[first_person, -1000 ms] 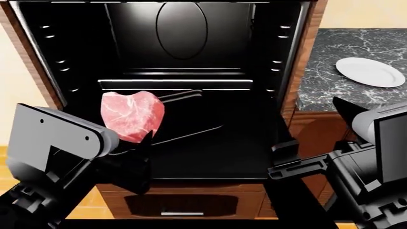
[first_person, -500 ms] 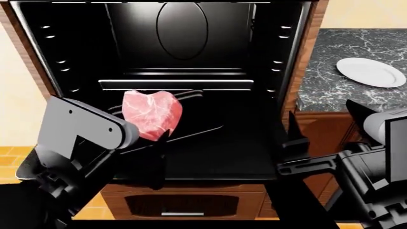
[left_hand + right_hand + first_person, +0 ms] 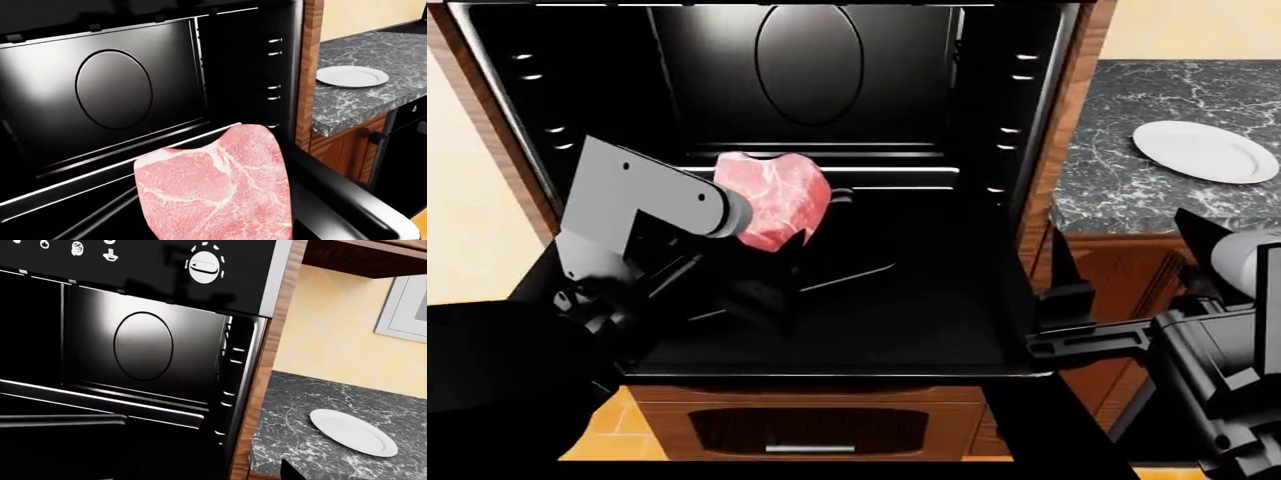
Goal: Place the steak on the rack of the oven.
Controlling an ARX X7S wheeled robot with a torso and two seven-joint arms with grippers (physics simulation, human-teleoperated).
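An open oven (image 3: 814, 120) is filling the head view, a black cavity framed in brown wood. The left jaws (image 3: 777, 238) are gripping the steak (image 3: 774, 200) by its lower edge and holding it upright in the air, just inside the oven mouth. The jaws themselves are mostly hidden behind the meat, but since the steak is standing clear of every surface, they are clearly closed on it.

In the left wrist view the steak (image 3: 217, 192) is rising straight out ahead of the jaws, pink-red with pale marbling. The rack (image 3: 794, 178) is lying beyond and below the jaws, its bright front rail just past the steak's far edge. The steak is not touching it.

The right jaws (image 3: 1065, 300) are waiting well off to the side, outside the oven, beside the kitchen counter. Their opening is not showing clearly, so whether they are wide or narrow cannot be told. A white plate (image 3: 1204, 150) is lying on the kitchen counter beyond them.

The steak is probably light, soft and somewhat slick. It is likely to flop flat once let go, so an edge grip like this one seems sensible, with the release made low over the rack rods.
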